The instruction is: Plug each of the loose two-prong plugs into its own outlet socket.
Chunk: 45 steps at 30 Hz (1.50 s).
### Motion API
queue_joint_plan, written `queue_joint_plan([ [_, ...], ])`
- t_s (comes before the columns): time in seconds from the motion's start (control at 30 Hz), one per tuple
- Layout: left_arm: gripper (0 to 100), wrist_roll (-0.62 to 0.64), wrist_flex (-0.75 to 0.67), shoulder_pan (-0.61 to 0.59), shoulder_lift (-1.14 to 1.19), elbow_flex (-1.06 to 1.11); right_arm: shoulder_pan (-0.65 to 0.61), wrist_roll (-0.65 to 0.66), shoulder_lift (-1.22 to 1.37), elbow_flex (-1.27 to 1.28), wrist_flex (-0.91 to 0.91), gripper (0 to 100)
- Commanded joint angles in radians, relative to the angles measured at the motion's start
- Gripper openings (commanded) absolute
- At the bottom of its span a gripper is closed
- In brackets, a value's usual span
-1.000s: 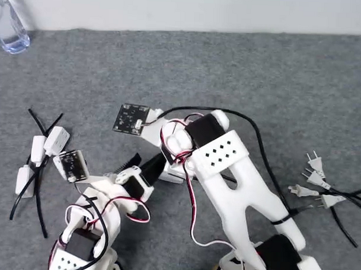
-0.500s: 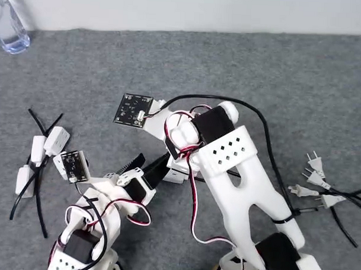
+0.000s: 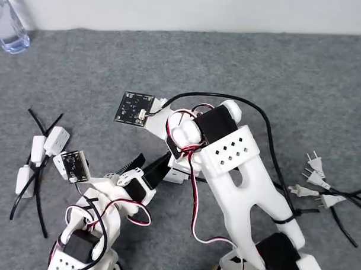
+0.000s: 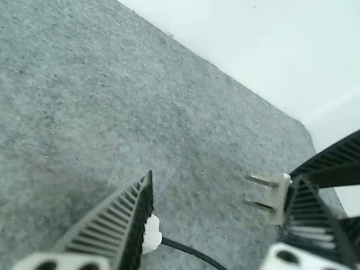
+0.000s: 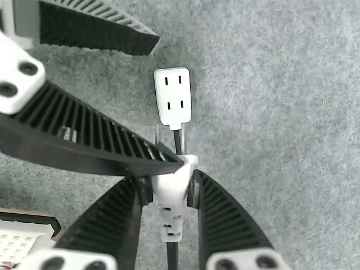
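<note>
My right gripper [image 5: 170, 185] is shut on a white two-prong plug [image 5: 172, 200]. Its prongs point at a white outlet socket [image 5: 173, 103] lying on the grey carpet just ahead, and the socket's black cable runs back between the prongs. My left gripper [image 4: 222, 185] is open, with its black ribbed fingers [image 5: 84, 138] on either side of the socket and the plug tip. The same plug [image 4: 271, 194] shows beside one left finger, and a white bit of the socket [image 4: 151, 233] beside the other. Both grippers meet at mid table, the left gripper [image 3: 148, 167] under the right arm [image 3: 233, 166].
Several loose plugs [image 3: 312, 178] with black cables lie at the right edge. A cluster of white sockets [image 3: 47, 143] with black cables lies at the left. A clear glass vessel [image 3: 9, 28] stands at the far left corner. A white wall borders the carpet behind.
The right arm has shifted a little to the right and away, carrying the plug. The left arm has nudged slightly along with it. Almost nothing moved in the last half second.
</note>
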Motion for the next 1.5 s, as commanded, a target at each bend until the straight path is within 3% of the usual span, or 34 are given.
queue_joint_plan([
  [0.0, 35, -0.015, 0.020, 0.012, -0.008, 0.012, 0.005, -0.011, -0.044, -0.083, -0.002, 0.9],
  [0.97, 35, -0.015, 0.020, -0.006, -0.008, 0.012, 0.073, -0.003, -0.101, -0.077, 0.002, 0.9],
  [1.07, 35, -0.012, 0.014, -0.135, -0.009, 0.002, 0.099, -0.008, -0.101, -0.077, 0.007, 0.9],
  [1.27, 35, -0.015, 0.037, -0.532, -0.008, 0.013, 0.127, -0.011, -0.010, -0.075, -0.001, 0.9],
  [1.47, 35, -0.150, 0.097, -0.865, -0.009, 0.013, 0.111, -0.005, 0.219, -0.078, -0.111, 0.9],
])
